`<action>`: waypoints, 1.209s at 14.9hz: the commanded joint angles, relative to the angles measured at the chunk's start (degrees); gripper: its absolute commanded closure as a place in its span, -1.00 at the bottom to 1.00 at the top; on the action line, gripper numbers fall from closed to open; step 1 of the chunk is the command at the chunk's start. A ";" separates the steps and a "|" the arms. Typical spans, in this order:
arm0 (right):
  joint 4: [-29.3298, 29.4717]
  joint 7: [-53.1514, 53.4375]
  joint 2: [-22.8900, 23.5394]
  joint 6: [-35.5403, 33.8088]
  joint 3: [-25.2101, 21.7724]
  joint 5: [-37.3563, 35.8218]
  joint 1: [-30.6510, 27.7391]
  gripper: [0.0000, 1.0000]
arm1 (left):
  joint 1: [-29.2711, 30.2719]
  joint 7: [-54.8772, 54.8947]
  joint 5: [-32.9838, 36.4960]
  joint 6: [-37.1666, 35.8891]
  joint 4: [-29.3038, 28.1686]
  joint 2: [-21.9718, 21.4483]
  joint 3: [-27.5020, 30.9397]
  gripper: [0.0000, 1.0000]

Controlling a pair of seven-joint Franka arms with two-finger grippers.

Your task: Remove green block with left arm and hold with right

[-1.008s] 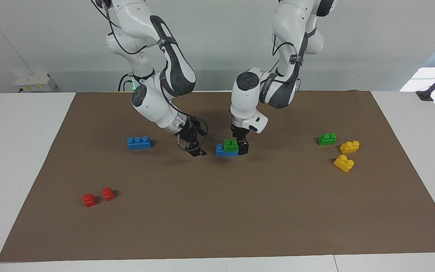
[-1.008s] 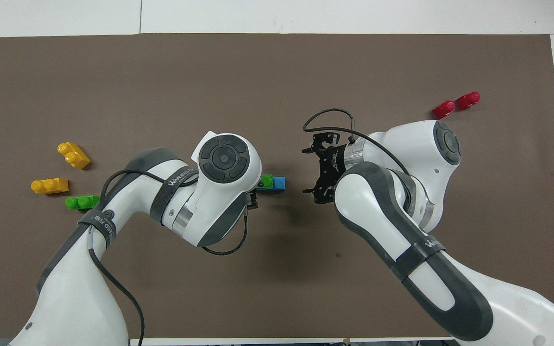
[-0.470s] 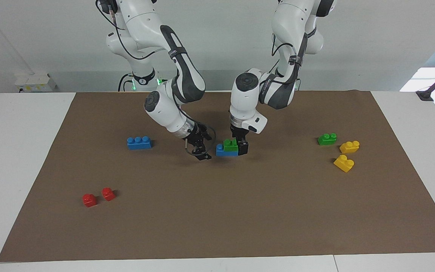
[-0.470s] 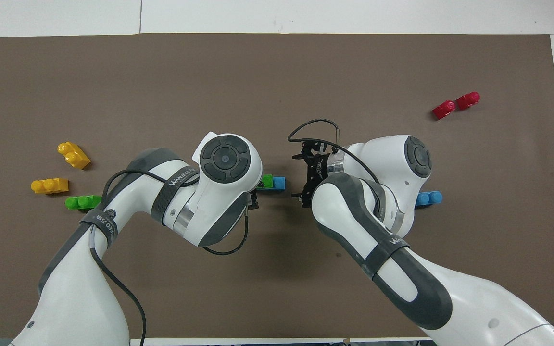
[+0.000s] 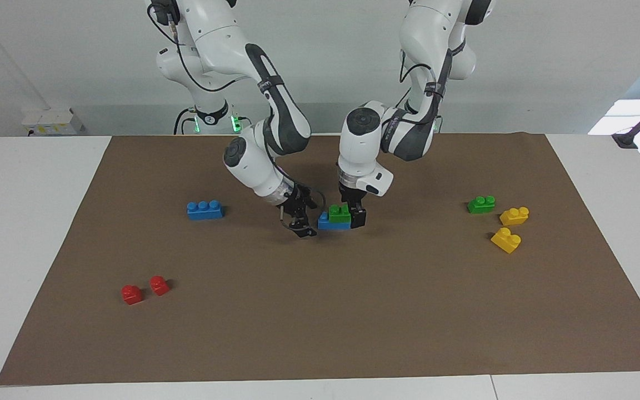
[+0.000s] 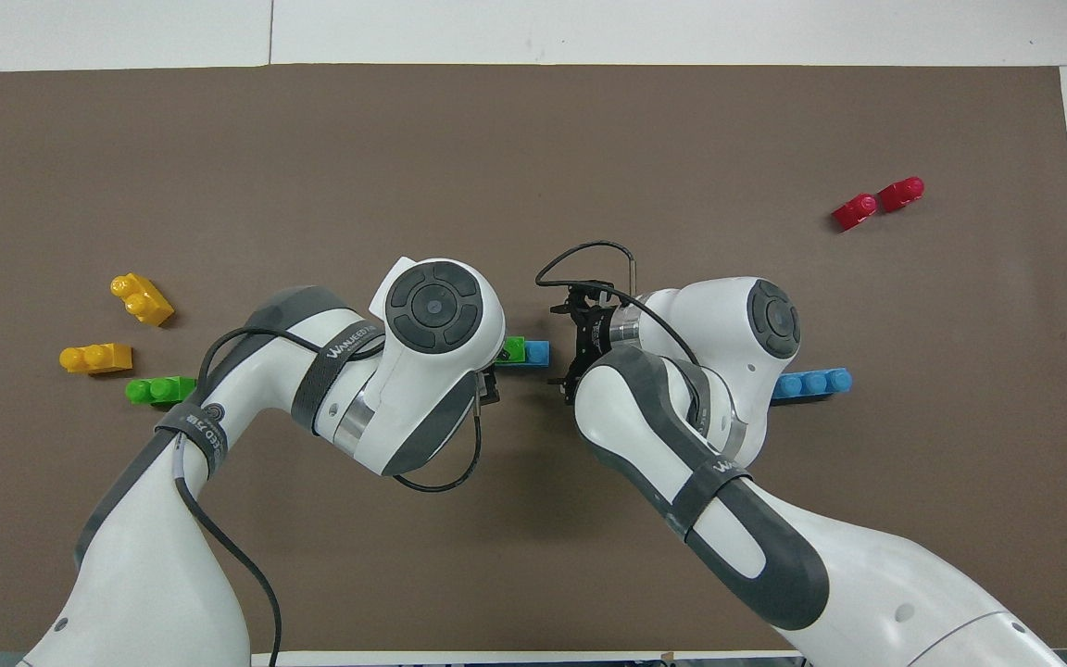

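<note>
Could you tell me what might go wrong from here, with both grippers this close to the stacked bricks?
The left gripper is down at the green block, which sits on a blue brick; pulling may lift both unless the right gripper, open beside the blue brick, braces it first. The grippers could also collide.

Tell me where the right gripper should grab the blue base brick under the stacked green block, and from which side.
Judging by the pose: grip the blue brick at its bare end, the stud not covered by the green block. Come in low from the right arm's end of the table, where the right gripper is, open. The left gripper crowds the brick's end toward the left arm.
</note>
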 commanded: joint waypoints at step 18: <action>0.20 -2.66 2.48 7.47 -0.07 5.74 3.80 -0.63 | -1.99 -3.36 1.05 3.75 -3.54 -0.60 0.88 -1.00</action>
